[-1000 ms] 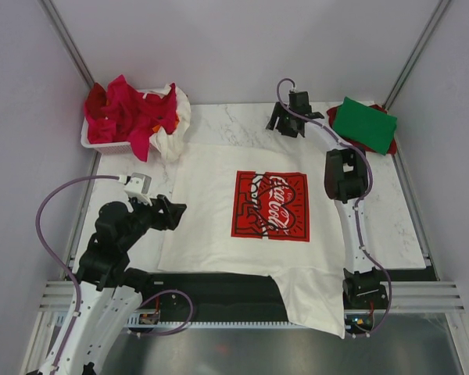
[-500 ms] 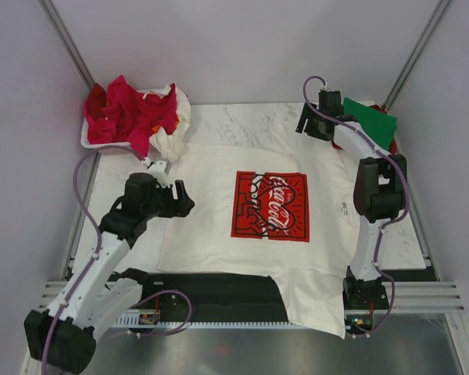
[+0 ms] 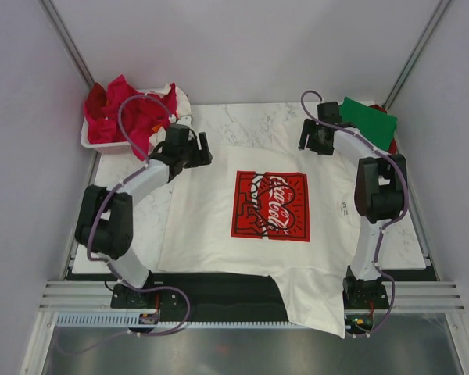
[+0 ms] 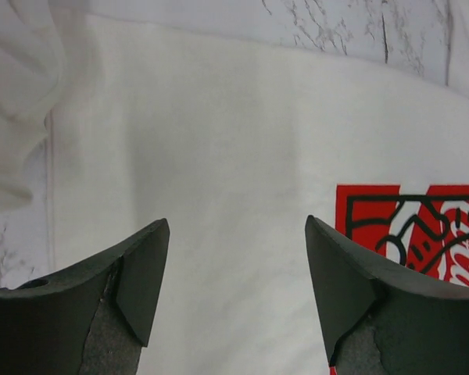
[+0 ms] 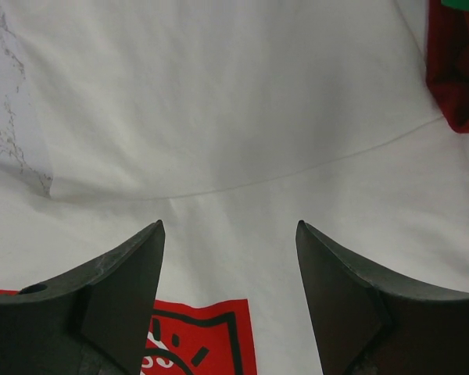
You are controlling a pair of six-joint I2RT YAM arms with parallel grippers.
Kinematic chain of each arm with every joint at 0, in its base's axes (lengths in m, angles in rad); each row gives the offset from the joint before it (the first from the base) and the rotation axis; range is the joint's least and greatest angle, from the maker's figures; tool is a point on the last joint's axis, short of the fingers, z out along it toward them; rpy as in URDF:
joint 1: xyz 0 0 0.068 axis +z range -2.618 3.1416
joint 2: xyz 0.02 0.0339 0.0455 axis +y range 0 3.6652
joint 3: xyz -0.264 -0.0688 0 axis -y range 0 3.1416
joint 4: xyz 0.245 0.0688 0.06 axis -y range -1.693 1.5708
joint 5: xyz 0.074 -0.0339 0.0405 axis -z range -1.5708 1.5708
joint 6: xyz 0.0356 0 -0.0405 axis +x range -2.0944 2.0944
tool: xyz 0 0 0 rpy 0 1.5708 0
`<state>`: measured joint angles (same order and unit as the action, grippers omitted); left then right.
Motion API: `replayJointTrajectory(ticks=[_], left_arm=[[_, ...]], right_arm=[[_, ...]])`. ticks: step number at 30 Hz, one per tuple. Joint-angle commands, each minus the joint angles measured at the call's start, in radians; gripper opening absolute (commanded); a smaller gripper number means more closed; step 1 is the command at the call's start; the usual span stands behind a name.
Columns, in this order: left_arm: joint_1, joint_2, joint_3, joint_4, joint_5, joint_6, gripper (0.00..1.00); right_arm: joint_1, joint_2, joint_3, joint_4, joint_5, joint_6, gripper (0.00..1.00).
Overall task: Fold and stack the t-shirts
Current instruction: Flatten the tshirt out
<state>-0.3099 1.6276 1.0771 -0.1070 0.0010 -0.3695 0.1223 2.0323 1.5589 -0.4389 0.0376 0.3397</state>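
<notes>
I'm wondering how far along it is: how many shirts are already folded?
2: a green shirt lies folded at the far right, on top of a red shirt that is mostly covered. Others could be hidden beneath.

The big t-shirt [image 3: 211, 211] lies flat in the middle of the counter [image 3: 242, 121], one end hanging over the near edge. Far left sits a basket [image 3: 91, 143] with crumpled t-shirts [image 3: 117, 109] in it. Far right lie folded t-shirts [image 3: 367, 123].
</notes>
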Motion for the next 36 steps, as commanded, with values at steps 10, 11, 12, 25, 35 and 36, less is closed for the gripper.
replayJointTrajectory(ticks=[10,11,12,25,35,36], left_arm=[[0.063,0.452,0.443,-0.057,0.025,0.000,0.77],[0.081,0.477,0.492,-0.084,0.071,-0.008,0.76],[0.089,0.497,0.509,-0.098,0.088,-0.011,0.76],[0.132,0.825,0.967,-0.348,0.157,0.033,0.73],[0.164,0.999,1.417,-0.551,0.152,0.101,0.73],[0.163,0.996,1.458,-0.557,0.169,0.099,0.73]], right_arm=[[-0.029,0.267,0.236,-0.070,-0.034,0.013,0.76],[-0.029,0.305,0.275,-0.076,-0.063,0.018,0.76],[-0.027,0.324,0.295,-0.078,-0.073,0.024,0.76],[-0.029,0.736,0.901,-0.202,-0.169,0.111,0.77],[-0.030,0.746,0.954,-0.037,-0.194,0.160,0.88],[-0.030,0.703,0.934,-0.035,-0.182,0.154,0.88]])
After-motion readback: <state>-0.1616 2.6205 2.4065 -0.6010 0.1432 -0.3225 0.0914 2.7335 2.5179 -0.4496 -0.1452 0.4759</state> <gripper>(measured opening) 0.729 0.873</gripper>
